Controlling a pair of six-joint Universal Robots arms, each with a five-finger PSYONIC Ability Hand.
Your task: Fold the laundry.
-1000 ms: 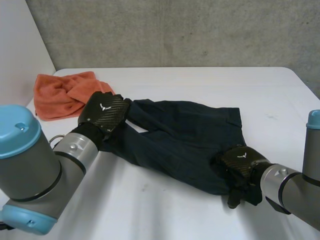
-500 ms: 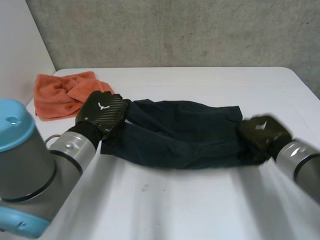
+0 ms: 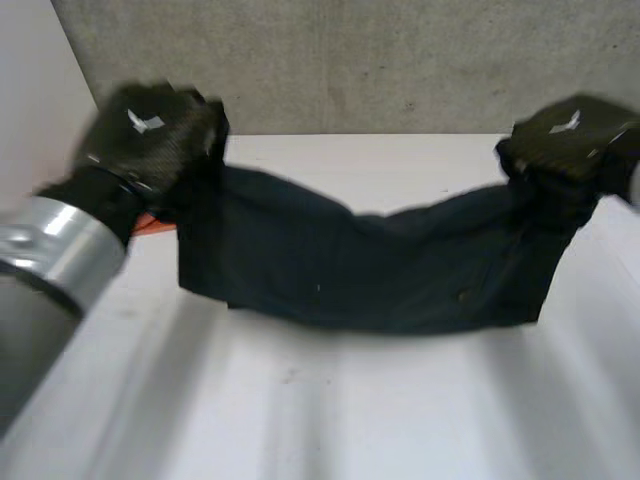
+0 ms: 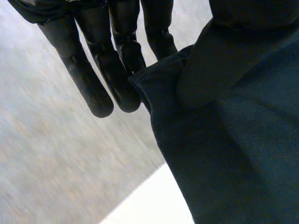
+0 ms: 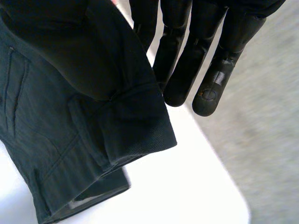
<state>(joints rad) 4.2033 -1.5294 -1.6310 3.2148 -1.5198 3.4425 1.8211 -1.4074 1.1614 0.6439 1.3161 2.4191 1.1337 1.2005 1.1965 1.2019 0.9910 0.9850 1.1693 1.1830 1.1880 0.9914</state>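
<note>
Right now the dark blue shorts [image 3: 380,270] hang stretched between the two hands above the white table [image 3: 330,420], sagging in the middle like a slack line. The left hand [image 3: 150,135] has one end, up near the concrete wall [image 3: 380,60]. The right hand [image 3: 565,140] has the other end at much the same height, well apart from the first.

Seen from the left wrist, that hand's fingers [image 4: 98,74] are nearly straight and its thumb [image 4: 219,56] presses a corner of the cloth against them, so the corner is pinched rather than wrapped. From the right wrist it is the same grip: the thumb [image 5: 84,51] clamps the hemmed edge against long straight fingers [image 5: 187,60], and the cloth drops away below with a stitched seam showing.

I cannot tell whether the lowest edge of the shorts touches the table. A sliver of orange towel [image 3: 150,222] peeks out on the table just behind the left arm.
</note>
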